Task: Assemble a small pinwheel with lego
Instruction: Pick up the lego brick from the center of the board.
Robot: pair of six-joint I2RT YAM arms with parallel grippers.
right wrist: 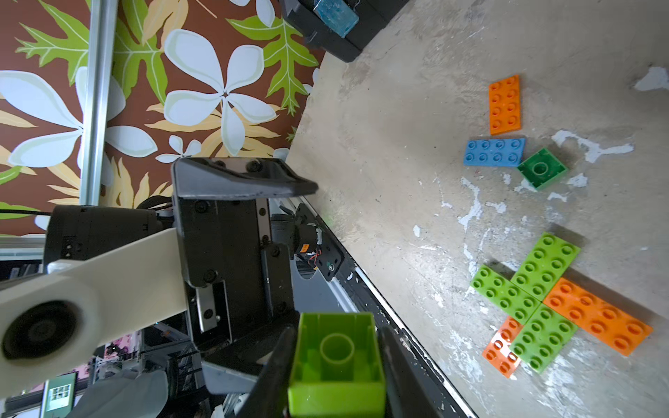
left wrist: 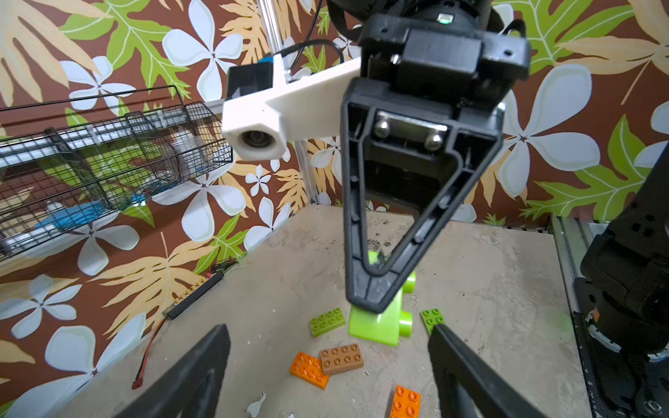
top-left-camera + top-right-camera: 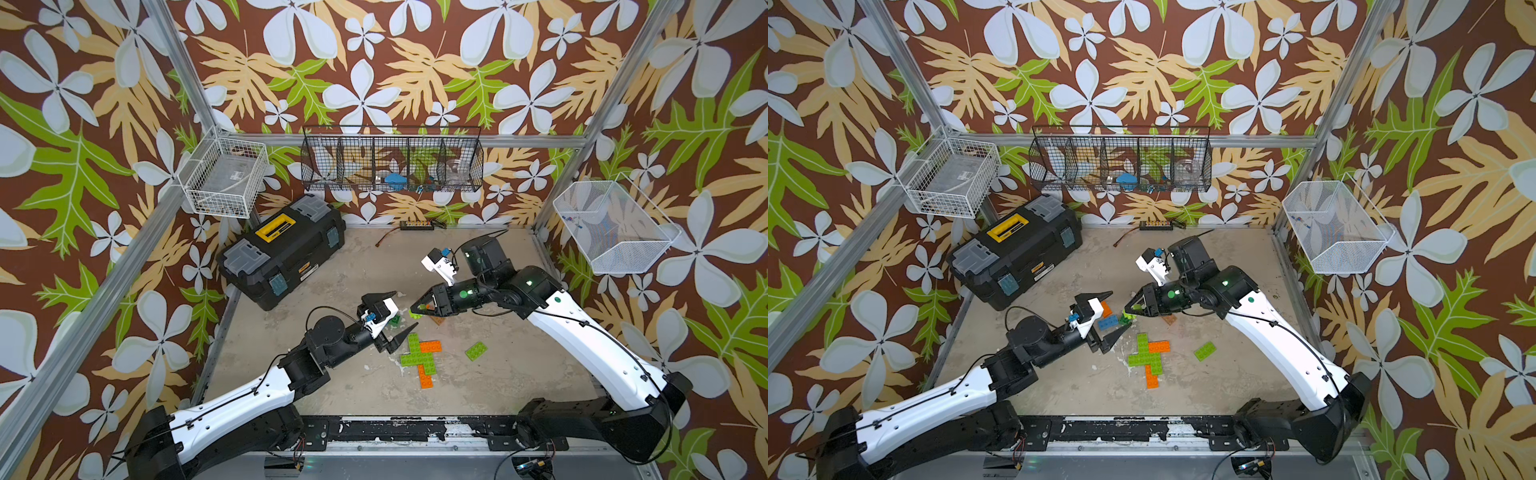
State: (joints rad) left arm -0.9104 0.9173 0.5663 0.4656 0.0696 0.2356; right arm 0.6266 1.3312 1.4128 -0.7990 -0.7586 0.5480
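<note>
A lime brick (image 1: 336,362) is clamped in the right gripper (image 3: 417,309) near the middle of the bench (image 3: 519,374). It is held at the mouth of the left gripper (image 2: 327,325), whose jaws are spread and hold nothing. The brick is turned on its side, studs toward the front edge and hollow underside toward the back. No long axis can be made out. The part-built pinwheel (image 3: 419,357) lies flat just frontward of both grippers, so the brick probably needs turning studs-up first.
</note>
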